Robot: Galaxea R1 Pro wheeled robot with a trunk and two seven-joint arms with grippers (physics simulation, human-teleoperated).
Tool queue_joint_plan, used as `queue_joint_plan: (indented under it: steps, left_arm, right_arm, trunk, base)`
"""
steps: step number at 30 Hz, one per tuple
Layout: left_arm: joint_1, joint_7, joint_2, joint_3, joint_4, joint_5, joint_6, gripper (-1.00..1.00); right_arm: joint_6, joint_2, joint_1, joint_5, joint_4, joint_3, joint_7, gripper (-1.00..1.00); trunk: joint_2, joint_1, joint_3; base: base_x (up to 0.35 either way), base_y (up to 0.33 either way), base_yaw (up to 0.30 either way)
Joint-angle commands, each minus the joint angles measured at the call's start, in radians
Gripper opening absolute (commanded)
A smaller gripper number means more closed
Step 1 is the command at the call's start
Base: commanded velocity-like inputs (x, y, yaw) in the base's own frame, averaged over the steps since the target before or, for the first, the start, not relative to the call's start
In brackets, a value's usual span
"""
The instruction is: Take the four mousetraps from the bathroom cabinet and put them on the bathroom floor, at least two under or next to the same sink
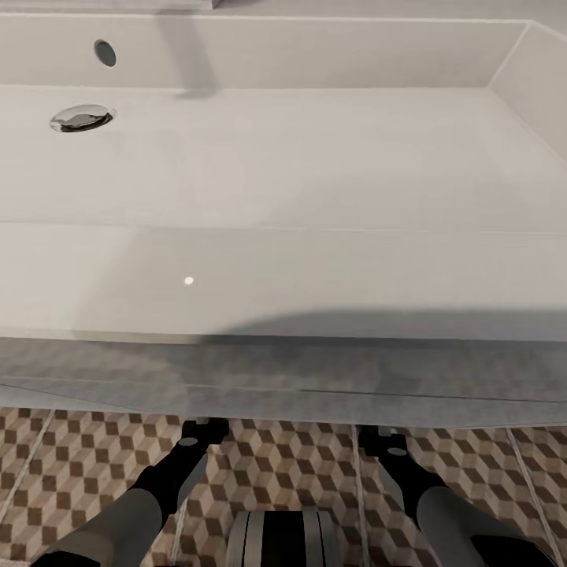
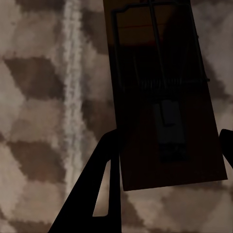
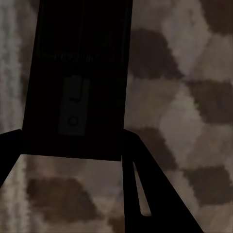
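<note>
Reaching under the long white trough sink point(image 1: 283, 157), lower frame: left claw point(image 2: 170, 141) gripping a flat dark-brown mousetrap point(image 2: 167, 97), right claw point(image 3: 73, 145) gripping another point(image 3: 80, 77), above cube-patterned floor tiles point(image 1: 299, 472). No legible writing.

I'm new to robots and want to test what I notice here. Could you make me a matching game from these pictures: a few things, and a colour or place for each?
Things:
1. sink
2. drain
3. floor
4. mousetrap

Descriptions:
A. cube-patterned brown and beige tiles
B. dark and flat, between the left gripper's fingers
C. long and white, above the arms
D. shiny metal, set in the basin

Pairs: 1-C, 2-D, 3-A, 4-B
</note>
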Motion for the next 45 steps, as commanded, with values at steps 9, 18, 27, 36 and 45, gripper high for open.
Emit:
queue_joint_plan:
  steps: [9,18,27,36,45]
  left_arm:
    - [0.0,0.008,0.001,-0.008,-0.002,0.006,0.007,-1.0]
    - [0.0,0.008,0.0,-0.007,-0.002,0.005,0.002,-1.0]
    - [0.0,0.008,0.0,-0.007,-0.002,0.005,-0.001,-1.0]
    - [0.0,0.008,0.0,-0.007,-0.002,0.006,-0.003,-1.0]
    - [0.0,0.008,0.0,-0.007,-0.002,0.006,-0.004,-1.0]
  right_arm:
    - [-0.002,0.001,0.0,0.006,0.003,-0.006,-0.002,-1.0]
    - [-0.003,0.001,0.0,0.008,0.003,-0.006,-0.001,-1.0]
    - [-0.005,0.001,0.0,0.011,0.003,-0.005,-0.001,-1.0]
    - [-0.002,0.001,0.0,0.01,0.003,-0.005,-0.002,-1.0]
    - [-0.006,0.001,0.0,0.012,0.002,-0.005,-0.002,-1.0]
  trunk:
    - [0.0,0.0,-0.001]
    - [0.0,0.0,-0.001]
    - [0.0,0.0,-0.001]
    - [0.0,0.0,-0.001]
    - [0.0,0.0,-0.001]
  base:
    - [0.0,0.0,0.0]
    - [0.0,0.0,0.0]
    - [0.0,0.0,0.0]
    - [0.0,0.0,0.0]
    - [0.0,0.0,0.0]
